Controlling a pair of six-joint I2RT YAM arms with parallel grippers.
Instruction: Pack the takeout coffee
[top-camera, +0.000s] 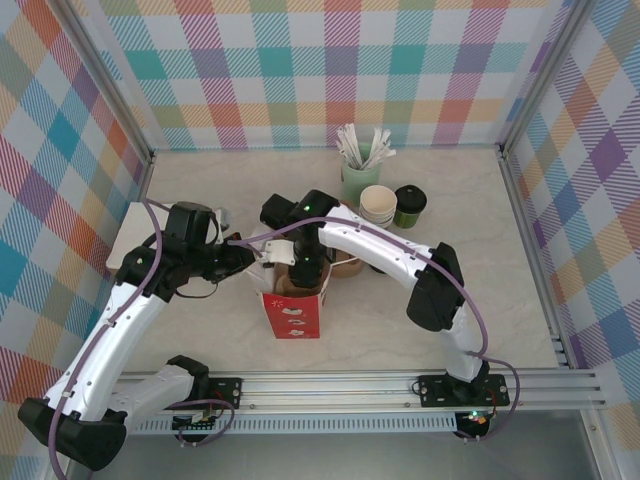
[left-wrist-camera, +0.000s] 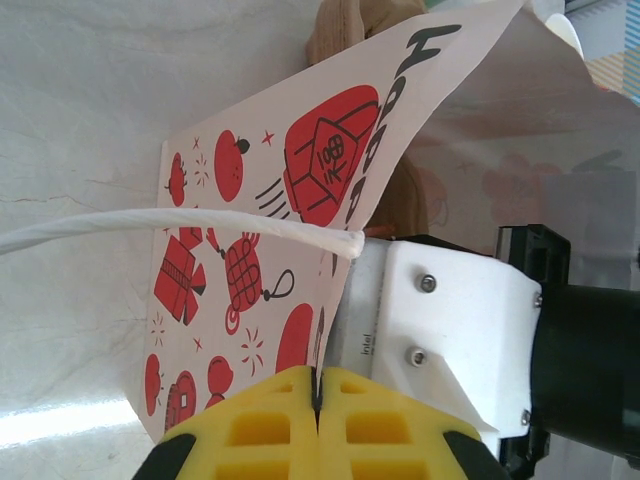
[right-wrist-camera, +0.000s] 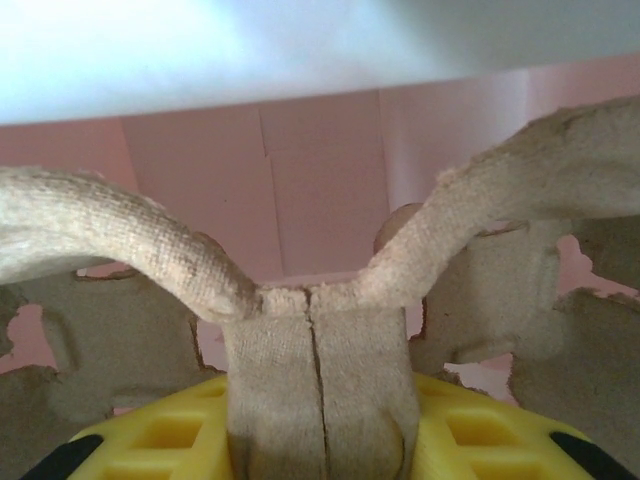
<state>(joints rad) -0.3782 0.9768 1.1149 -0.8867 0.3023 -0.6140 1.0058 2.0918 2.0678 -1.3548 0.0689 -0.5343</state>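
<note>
On the pale marbled tabletop (top-camera: 470, 300), seen from above, two white robot arms bend inward toward a paper bag (top-camera: 292, 315) standing upright near the middle. The bag is white with red printed drawings, and its mouth is open at the top.

The left pincer (top-camera: 243, 259) is closed on the bag's upper edge. Its wrist camera shows yellow fingers (left-wrist-camera: 270, 430) pressed together with the paper rim between them, and a white cord handle (left-wrist-camera: 180, 222) trailing off to one side.

The right pincer (top-camera: 305, 272) reaches down into the bag's mouth. Its wrist camera shows it clamped on the central grip of a brown pulp cup carrier (right-wrist-camera: 320, 350), with the bag's pinkish inner wall behind.

Well apart from the bag, near the back wall, three things stand in a tight group. A pale green pot (top-camera: 358, 180) holds white stirrers (top-camera: 362, 145). Just beside it is a stack of lidless cups (top-camera: 378, 203). The takeout coffee (top-camera: 410, 203), dark green with a black lid, stands upright at the right end of the group, with no pincer near it.
</note>
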